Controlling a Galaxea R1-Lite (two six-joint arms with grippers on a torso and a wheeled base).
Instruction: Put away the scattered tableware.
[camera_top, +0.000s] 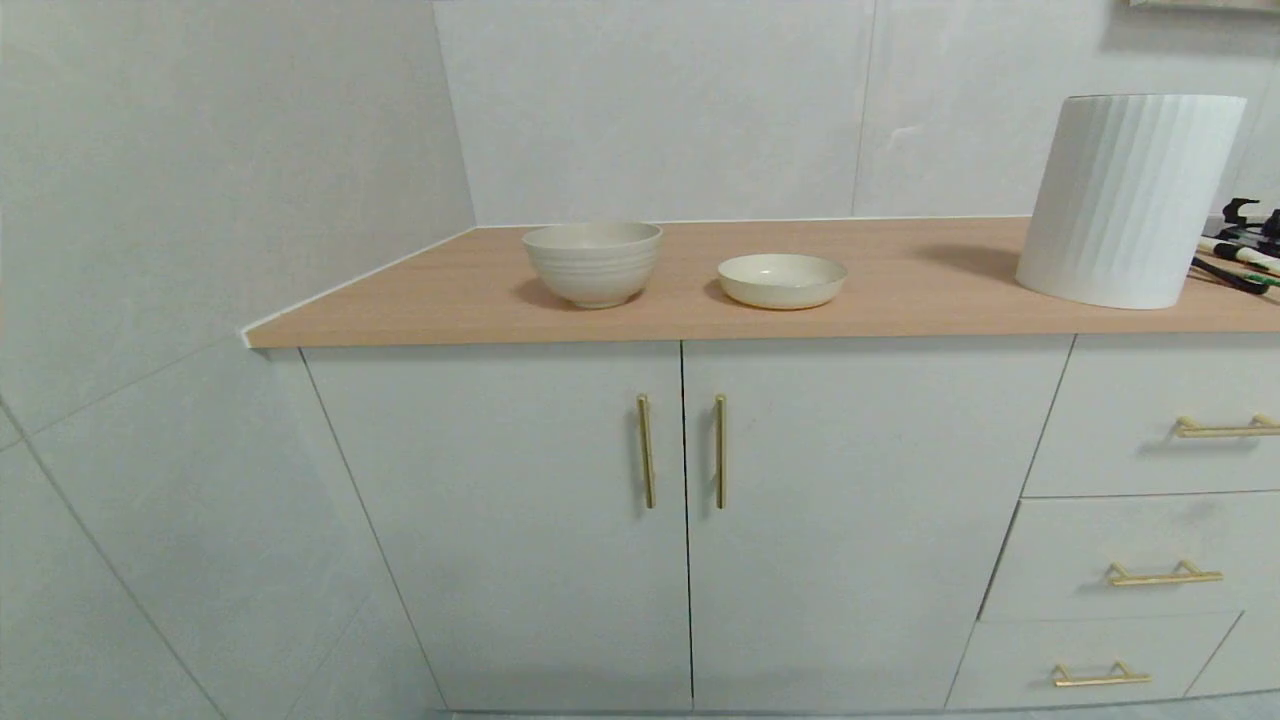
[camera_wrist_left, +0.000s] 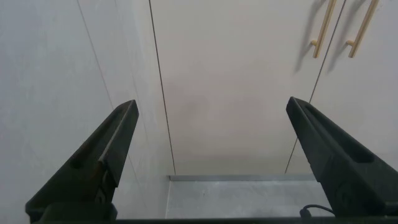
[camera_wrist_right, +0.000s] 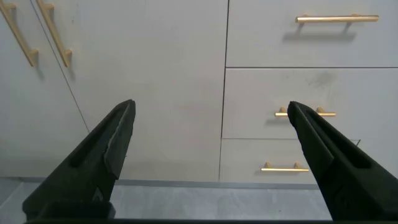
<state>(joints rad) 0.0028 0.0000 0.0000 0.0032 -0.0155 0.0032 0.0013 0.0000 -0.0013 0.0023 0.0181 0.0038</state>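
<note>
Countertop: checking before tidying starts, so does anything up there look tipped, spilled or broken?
Nothing stands out. The bowl and the shallow dish sit upright and apart on the countertop, with no spill around them. The cupboard doors below are shut.

**Tiled corner, white cabinet**

Pale tiled walls meet at 11 o'clock behind a wooden counter. Beneath it are two white doors with gold handles. Three drawers stack at 4 o'clock. Grey floor lies below.
</note>
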